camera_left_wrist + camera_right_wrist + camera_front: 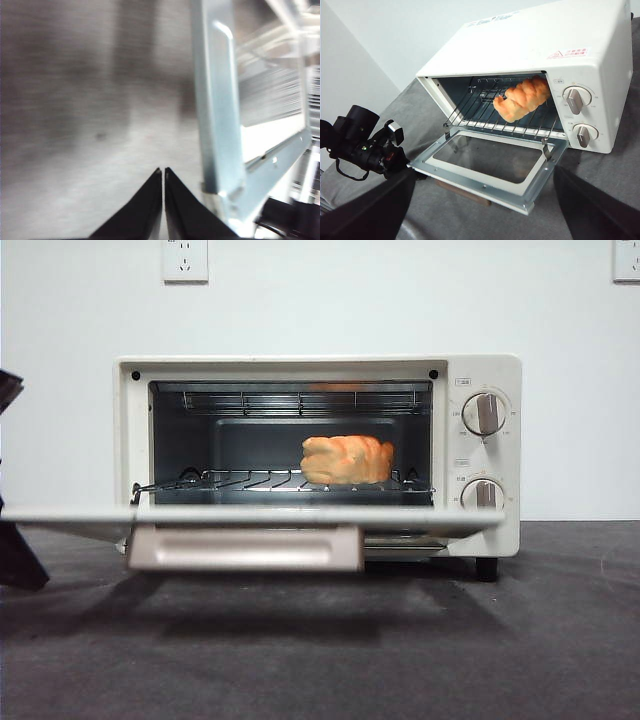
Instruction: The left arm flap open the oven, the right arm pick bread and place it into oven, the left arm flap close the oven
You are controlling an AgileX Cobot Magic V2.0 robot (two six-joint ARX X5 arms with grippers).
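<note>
The cream-white oven stands with its drop-down door lying flat open and the beige handle facing forward. The golden-orange bread lies on the wire rack, in the right half of the cavity; the right wrist view shows the bread there too. My left gripper is shut on nothing, low beside the door's metal frame at its left end, just apart from it. In the front view the left gripper is a dark shape at the left edge. My right gripper is open and empty, drawn back high in front of the oven.
Two beige knobs sit on the oven's right panel. The oven rests on a dark grey cloth against a white wall with sockets. The left arm's black wrist is near the door's left corner.
</note>
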